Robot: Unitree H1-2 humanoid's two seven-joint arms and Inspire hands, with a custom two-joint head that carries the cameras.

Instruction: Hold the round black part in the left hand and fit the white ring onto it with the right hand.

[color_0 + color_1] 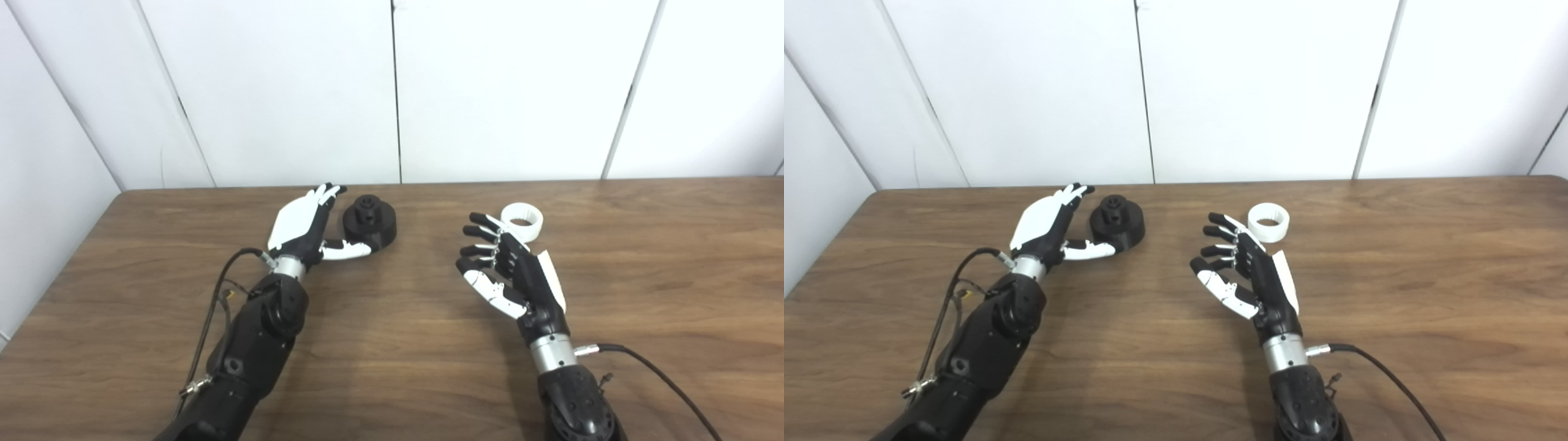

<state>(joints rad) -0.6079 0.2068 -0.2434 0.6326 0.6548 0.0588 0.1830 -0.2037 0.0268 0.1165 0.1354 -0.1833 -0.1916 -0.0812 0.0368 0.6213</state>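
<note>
Wooden table [392,367], round black part [369,223], white ring [522,220]

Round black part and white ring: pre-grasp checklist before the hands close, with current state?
1. Round black plastic part resting flat on the wooden table, stub upward: ok.
2. Left hand open beside the black part, thumb reaching toward its near edge: ok.
3. Left hand holding the black part: not ok, fingers not closed around it.
4. White plastic ring lying flat, opening up, nothing on it: ok.
5. Right hand half open, fingers curled, just short of the ring: ok; whether fingertips touch it, cannot tell.
6. Ring fitted on the black part: not ok, the two lie apart.
</note>
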